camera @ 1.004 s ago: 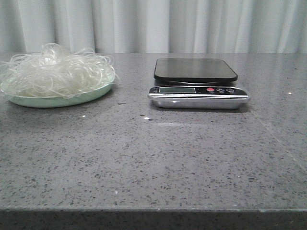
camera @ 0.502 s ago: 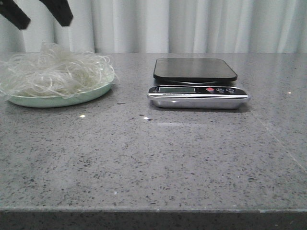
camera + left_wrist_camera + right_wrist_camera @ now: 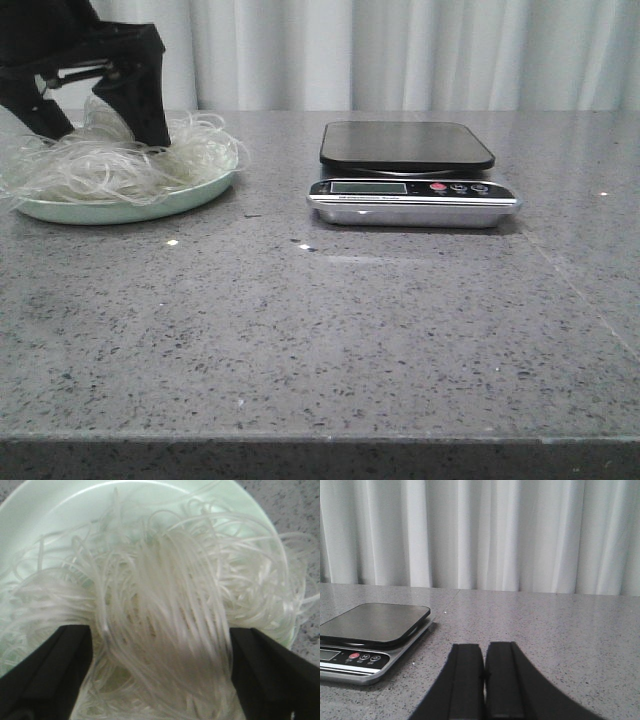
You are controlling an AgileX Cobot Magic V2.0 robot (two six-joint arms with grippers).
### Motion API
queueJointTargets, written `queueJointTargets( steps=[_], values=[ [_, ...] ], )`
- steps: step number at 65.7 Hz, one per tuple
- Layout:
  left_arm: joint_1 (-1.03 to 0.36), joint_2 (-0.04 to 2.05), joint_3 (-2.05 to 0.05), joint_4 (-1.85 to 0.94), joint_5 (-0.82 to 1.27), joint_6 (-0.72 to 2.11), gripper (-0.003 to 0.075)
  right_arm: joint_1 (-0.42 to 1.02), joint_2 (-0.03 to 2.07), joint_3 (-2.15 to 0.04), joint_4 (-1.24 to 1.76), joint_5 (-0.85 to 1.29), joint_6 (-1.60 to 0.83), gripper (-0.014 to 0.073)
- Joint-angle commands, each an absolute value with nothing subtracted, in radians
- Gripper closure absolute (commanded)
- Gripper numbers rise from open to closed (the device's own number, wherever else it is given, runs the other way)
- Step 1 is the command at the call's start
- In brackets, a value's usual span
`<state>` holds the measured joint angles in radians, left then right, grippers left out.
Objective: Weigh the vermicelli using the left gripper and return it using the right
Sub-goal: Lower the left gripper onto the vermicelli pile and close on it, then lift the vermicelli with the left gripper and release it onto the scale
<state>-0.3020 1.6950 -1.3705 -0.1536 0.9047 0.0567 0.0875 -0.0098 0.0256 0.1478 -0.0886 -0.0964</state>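
Note:
The vermicelli (image 3: 105, 160) is a fluffy tangle of whitish strands on a mint-green plate (image 3: 190, 198) at the table's far left. My left gripper (image 3: 95, 135) is open and pushed down into the tangle, one finger (image 3: 145, 95) on each side of a thick bunch. In the left wrist view the vermicelli (image 3: 160, 615) fills the gap between the two black fingers (image 3: 47, 670), over the plate (image 3: 45, 510). My right gripper (image 3: 484, 680) is shut and empty, low over the table to the right of the scale (image 3: 370, 627). It is out of the front view.
A kitchen scale (image 3: 410, 175) with a black platform and silver front panel stands at the middle back of the grey speckled table (image 3: 320, 330). White curtains (image 3: 400, 50) hang behind the table.
My left gripper has come down from above the plate into the vermicelli, fingers apart. A second ago it was still above the plate. The strands are pressed down around the fingers.

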Motion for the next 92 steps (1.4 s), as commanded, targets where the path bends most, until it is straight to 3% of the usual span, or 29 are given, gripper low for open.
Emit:
queueJointTargets(
  steps=[1, 9, 16, 27, 58, 92],
  values=[
    [-0.301, 1.683, -1.395, -0.143, 0.924, 0.055, 0.0283, 0.082, -0.027, 0.020, 0.144, -0.164, -0.103, 0.0412],
    [-0.301, 1.686, -1.409, -0.143, 0.922, 0.055, 0.0607, 0.082, -0.027, 0.020, 0.144, -0.164, -0.103, 0.0412],
    [-0.305, 1.686, -1.467, -0.165, 0.936, 0.055, 0.0547, 0.082, -0.027, 0.020, 0.144, -0.164, -0.103, 0.0412],
    [-0.352, 1.684, -1.654, -0.197, 0.991, 0.056, 0.0594, 0.082, -0.027, 0.020, 0.144, -0.164, -0.103, 0.0412],
    [-0.569, 1.871, -2.103, -0.190, 1.054, 0.106, 0.0594, 0.083, -0.027, 0.020, 0.144, -0.164, -0.103, 0.0412],
    [-0.649, 2.131, -2.281, -0.192, 1.049, 0.106, 0.0582, 0.083, -0.027, 0.020, 0.144, -0.164, -0.103, 0.0412]
  ],
)
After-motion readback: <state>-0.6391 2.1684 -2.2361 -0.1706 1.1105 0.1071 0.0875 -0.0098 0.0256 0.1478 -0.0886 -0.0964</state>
